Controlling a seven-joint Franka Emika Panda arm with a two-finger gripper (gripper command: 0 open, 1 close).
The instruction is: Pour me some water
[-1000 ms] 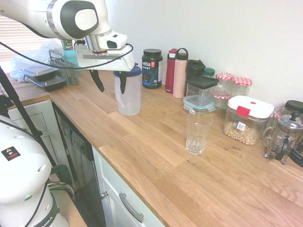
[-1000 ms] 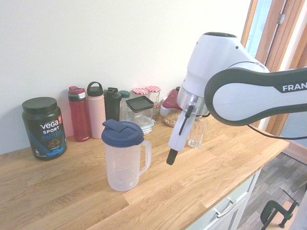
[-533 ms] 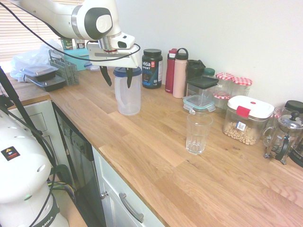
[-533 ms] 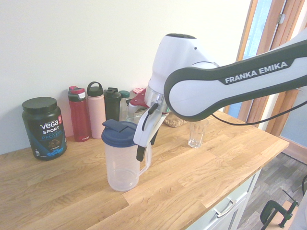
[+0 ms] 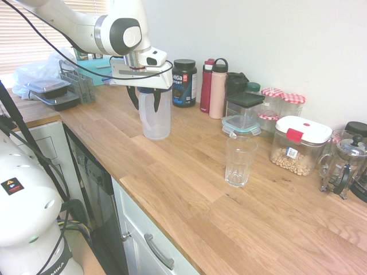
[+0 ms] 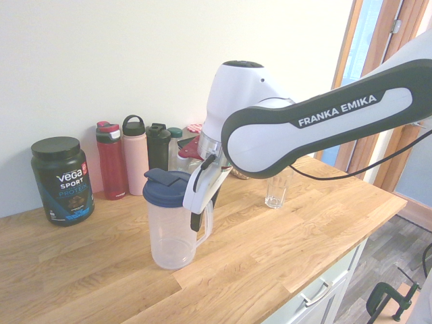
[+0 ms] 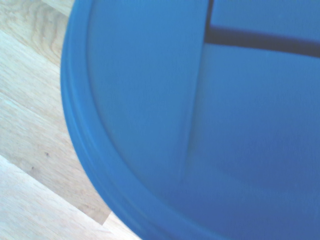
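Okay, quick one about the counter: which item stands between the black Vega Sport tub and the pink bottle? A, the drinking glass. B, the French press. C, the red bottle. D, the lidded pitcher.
C: the red bottle stands between the Vega Sport tub and the pink bottle.

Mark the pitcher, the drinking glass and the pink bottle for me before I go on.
Pitcher (image 6: 173,236): second exterior view, clear body below the lid.
Drinking glass (image 5: 238,163): first exterior view, side wall.
Pink bottle (image 5: 217,94): first exterior view, body below the cap.
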